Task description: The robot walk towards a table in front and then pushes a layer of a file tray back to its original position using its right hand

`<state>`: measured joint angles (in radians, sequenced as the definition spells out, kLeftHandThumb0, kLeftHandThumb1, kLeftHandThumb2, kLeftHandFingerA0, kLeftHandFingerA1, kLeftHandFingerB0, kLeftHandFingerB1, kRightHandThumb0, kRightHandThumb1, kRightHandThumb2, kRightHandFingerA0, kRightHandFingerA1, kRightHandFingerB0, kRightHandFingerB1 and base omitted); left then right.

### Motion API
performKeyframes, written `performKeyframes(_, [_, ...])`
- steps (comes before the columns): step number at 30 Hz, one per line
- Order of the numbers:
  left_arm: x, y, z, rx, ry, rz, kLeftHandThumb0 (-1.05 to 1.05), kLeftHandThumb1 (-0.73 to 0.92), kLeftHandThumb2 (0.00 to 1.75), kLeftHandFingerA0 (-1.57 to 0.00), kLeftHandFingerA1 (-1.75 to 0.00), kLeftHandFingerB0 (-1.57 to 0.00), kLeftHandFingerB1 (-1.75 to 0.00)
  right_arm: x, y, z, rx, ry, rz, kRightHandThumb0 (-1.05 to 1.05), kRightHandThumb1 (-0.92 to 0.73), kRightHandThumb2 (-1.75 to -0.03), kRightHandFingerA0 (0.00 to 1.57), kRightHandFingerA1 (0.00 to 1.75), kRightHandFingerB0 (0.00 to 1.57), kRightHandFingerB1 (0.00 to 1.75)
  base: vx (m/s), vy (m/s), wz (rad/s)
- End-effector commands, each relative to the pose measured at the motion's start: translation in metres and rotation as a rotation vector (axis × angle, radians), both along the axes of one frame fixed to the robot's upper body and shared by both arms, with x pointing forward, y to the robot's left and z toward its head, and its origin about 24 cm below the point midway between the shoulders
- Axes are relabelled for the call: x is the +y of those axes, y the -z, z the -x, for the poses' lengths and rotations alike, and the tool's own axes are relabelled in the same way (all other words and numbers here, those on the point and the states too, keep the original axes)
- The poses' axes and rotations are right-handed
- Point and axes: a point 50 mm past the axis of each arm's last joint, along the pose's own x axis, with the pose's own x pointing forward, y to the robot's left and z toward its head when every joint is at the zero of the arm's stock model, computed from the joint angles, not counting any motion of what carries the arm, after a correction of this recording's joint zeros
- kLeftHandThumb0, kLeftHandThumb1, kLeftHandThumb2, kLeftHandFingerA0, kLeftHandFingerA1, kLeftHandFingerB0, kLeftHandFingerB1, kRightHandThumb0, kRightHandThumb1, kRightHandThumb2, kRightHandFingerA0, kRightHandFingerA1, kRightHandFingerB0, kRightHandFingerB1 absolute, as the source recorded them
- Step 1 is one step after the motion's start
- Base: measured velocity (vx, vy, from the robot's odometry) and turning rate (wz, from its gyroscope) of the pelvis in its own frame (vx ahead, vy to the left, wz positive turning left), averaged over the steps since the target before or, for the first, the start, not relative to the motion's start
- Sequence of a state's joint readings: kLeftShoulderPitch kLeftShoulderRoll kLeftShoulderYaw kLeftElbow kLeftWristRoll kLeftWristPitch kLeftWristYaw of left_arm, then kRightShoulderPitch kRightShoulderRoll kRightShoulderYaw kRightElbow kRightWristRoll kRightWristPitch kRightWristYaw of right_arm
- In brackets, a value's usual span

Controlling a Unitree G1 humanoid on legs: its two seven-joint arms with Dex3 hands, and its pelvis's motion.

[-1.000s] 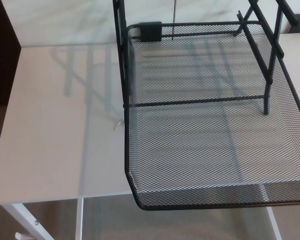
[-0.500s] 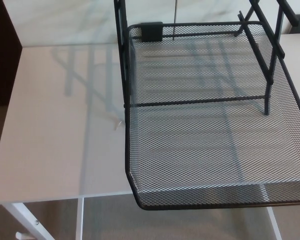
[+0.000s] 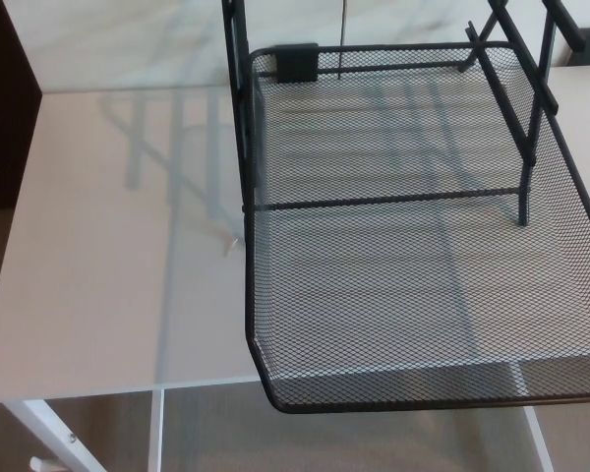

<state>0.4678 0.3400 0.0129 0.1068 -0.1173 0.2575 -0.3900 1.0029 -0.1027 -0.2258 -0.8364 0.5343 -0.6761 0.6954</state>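
A black wire-mesh file tray layer (image 3: 423,295) fills the right half of the head view. It is pulled out toward me, and its front rim (image 3: 413,401) hangs past the table's near edge. The black frame of the file tray (image 3: 238,108) rises at the back, with uprights on the left and right and a crossbar across the mesh. Neither of my hands shows in the picture.
The white table (image 3: 108,256) stretches to the left of the tray, with its near edge low in the picture. White table legs (image 3: 49,438) show below over a beige floor. A dark cabinet edge (image 3: 0,108) stands at the far left. A pale wall lies behind.
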Motion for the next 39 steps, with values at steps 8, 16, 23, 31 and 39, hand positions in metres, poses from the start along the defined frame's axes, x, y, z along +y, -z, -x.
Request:
performKeyframes(8, [0.002,-0.004,-0.005,-0.024,0.026,-0.032,-0.06,0.50,0.90,-0.40,-0.60,-0.19,-0.50,0.026,0.004,-0.036,-0.280,0.170,0.469,-0.49,-0.48,-0.55,0.41,0.34,0.45,0.34,0.00,0.000,0.00])
performKeyframes(16, [0.001,-0.007,-0.011,-0.040,0.043,-0.046,-0.04,0.51,0.91,-0.40,-0.60,-0.19,-0.49,0.033,0.034,-0.073,-0.173,0.194,0.626,-0.53,-0.42,-0.66,0.21,0.36,0.28,0.37,0.00,0.000,0.00])
performKeyframes(23, [0.001,-0.009,-0.013,-0.043,0.032,-0.038,-0.04,0.50,0.90,-0.42,-0.60,-0.19,-0.50,0.040,0.051,-0.091,-0.122,0.230,0.726,-0.56,-0.39,-0.71,0.04,0.17,0.15,0.41,0.00,0.000,0.00])
performKeyframes(31, [0.000,-0.012,-0.017,-0.061,0.062,-0.052,-0.05,0.50,0.90,-0.40,-0.59,-0.20,-0.50,0.043,0.066,-0.106,-0.113,0.269,0.832,-0.57,-0.42,-0.55,0.05,0.19,0.16,0.34,0.00,0.000,0.00])
performKeyframes(39, [0.000,-0.013,-0.020,-0.077,0.086,-0.085,-0.09,0.66,0.58,-0.51,-0.46,-0.34,-0.38,0.048,0.081,-0.114,-0.072,0.267,0.911,-0.55,-0.37,-0.75,0.03,0.17,0.06,0.42,0.00,0.000,0.00])
